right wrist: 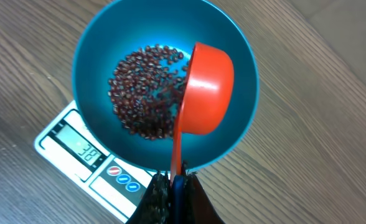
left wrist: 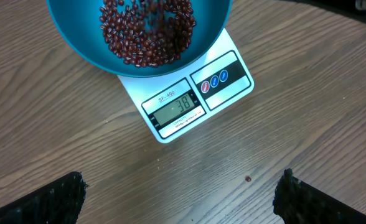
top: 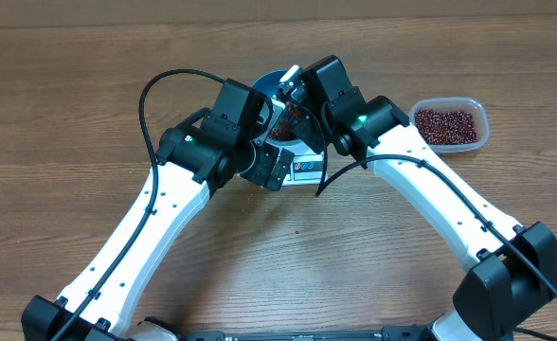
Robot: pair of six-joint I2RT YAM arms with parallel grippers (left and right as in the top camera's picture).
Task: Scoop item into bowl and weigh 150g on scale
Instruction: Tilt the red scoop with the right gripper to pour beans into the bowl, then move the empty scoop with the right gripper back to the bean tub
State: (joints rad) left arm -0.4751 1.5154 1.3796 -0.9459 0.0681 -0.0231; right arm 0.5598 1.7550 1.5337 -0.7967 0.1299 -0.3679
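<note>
The right end effector [right wrist: 173,186] grips the handle of an orange scoop [right wrist: 206,87], which is tipped on its side over the bowl [right wrist: 93,56]; beans [right wrist: 139,99] lie heaped in the bowl's bottom; the bowl sits on the scale [right wrist: 71,146], whose display reads 38; the left end effector [left wrist: 180,199] hangs wide and empty above the desk [left wrist: 58,124], near the scale's front; more beans fill a clear tub [top: 484,119] to the right.
</note>
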